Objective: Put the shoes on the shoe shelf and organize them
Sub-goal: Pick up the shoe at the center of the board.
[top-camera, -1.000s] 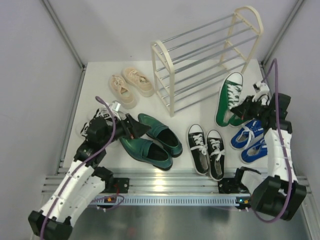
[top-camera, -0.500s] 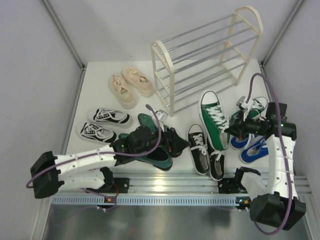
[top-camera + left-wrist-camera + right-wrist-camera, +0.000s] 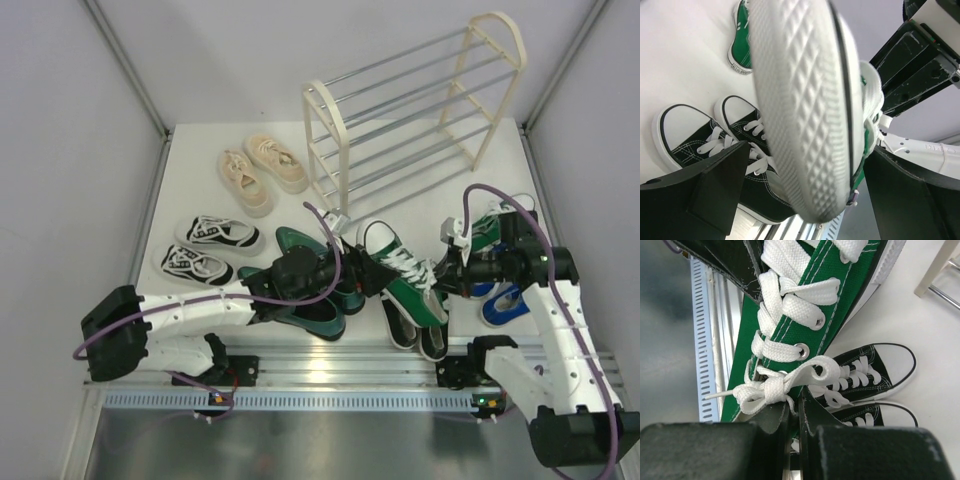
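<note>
Moved: the green sneaker [image 3: 400, 275] has swung in from the right side to mid-table, and the left arm has reached across from the loafers [image 3: 310, 312] to meet it.
Right claw: the right gripper [image 3: 447, 268] is clamped shut on the sneaker's upper, pinching the rim just by the lace bow [image 3: 772, 387].
Left claw: the left gripper [image 3: 362, 275] is spread as wide as it goes. One finger [image 3: 722, 175] stands on each side of the white sole [image 3: 805, 100], and no squeeze shows yet.
Where it is: the shoe hangs in the air over the black sneakers [image 3: 432, 340], toe towards the left arm and clear of the shoe shelf [image 3: 340, 160].
Feel: probably light. The canvas upper is soft and will fold under a pinch. The rubber sole is stiff and ribbed, so it should not slip.
Best hold: take it across the sole and toe cap, where it is firm. The rim pinch alone lets the shoe dangle and twist.
Laces: they hang loose and could snag on a finger or a rod.
Surface: the white table [image 3: 200, 150] is flat and smooth, with shoes scattered across the near half.
Neighbours: cream sneakers [image 3: 260, 170] and striped sneakers [image 3: 205, 250] lie on the left, blue sneakers [image 3: 500, 300] and the second green sneaker [image 3: 742, 50] on the right.
Room: it is crowded underneath, while the shelf's thin rods stand bare at the back.
</note>
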Robot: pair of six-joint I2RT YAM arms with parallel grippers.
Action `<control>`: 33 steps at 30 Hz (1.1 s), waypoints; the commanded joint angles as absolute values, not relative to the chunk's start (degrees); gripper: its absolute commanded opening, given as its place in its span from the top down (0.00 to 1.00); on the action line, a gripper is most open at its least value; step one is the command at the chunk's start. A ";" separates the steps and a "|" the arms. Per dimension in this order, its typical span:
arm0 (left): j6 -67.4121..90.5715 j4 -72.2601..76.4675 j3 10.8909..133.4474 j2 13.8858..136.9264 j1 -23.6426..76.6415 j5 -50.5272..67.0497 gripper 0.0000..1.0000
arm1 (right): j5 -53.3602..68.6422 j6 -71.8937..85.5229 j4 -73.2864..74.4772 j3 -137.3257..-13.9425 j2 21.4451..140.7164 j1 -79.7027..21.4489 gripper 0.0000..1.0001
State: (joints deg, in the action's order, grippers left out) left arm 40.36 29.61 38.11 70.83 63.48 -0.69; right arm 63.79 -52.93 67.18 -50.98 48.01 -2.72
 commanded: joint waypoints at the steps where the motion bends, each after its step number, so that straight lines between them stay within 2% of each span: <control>1: 40.17 35.68 40.61 70.75 63.72 -1.23 0.04 | 67.42 -54.93 62.67 -51.24 47.99 -5.62 1.00; 4: 40.96 35.68 40.25 71.10 63.72 -3.86 0.12 | 66.97 -55.89 62.75 -51.59 49.13 -6.41 1.00; 7: 41.48 35.86 39.73 71.72 63.63 -5.45 0.43 | 66.71 -57.56 63.11 -51.94 49.48 -6.68 1.00; 8: 41.92 35.95 39.29 71.72 63.63 -5.88 0.60 | 66.53 -58.44 63.28 -52.03 49.57 -6.85 0.99; 9: 41.92 36.21 38.94 71.63 63.63 -6.58 0.67 | 66.62 -59.49 64.24 -52.12 49.66 -6.86 0.94; 11: 42.10 37.00 38.32 70.76 63.63 -7.73 0.87 | 66.10 -60.64 64.34 -52.29 49.40 -7.03 0.78; 12: 42.36 37.00 37.28 70.23 63.55 -9.74 1.00 | 65.48 -60.82 64.60 -52.64 49.13 -6.94 0.56; 15: 43.32 38.49 34.03 67.42 63.37 -12.47 1.00 | 61.45 -59.07 64.25 -55.80 46.33 -6.94 0.30; 18: 45.87 40.51 31.12 64.43 62.58 -15.81 1.00 | 57.93 -58.71 63.89 -56.95 41.41 -6.94 0.18; 21: 48.60 42.36 28.39 62.23 62.05 -18.28 1.00 | 59.32 -66.24 69.50 -56.60 38.59 -6.94 0.13; 23: 50.35 42.89 27.60 61.70 61.88 -19.33 1.00 | 63.08 -78.01 78.63 -55.90 39.46 -7.29 0.13; 26: 52.81 44.47 27.07 61.96 61.61 -19.42 1.00 | 66.43 -88.49 85.76 -53.62 43.05 -8.61 0.21; 27: 53.61 44.73 27.16 62.05 61.61 -19.68 1.00 | 66.62 -88.33 85.78 -52.48 43.94 -9.05 0.26; 30: 56.07 45.35 27.42 62.40 61.52 -20.65 1.00 | 66.10 -88.60 83.60 -51.33 46.31 -12.30 0.32; 33: 58.35 47.01 27.42 63.10 61.52 -20.92 1.00 | 61.99 -78.62 74.67 -50.98 47.11 -15.55 0.37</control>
State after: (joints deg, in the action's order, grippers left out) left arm 53.45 34.83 26.76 63.90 61.69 -19.22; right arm 62.13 -81.89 75.72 -50.96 47.33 -12.56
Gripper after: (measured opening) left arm 0.359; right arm 0.655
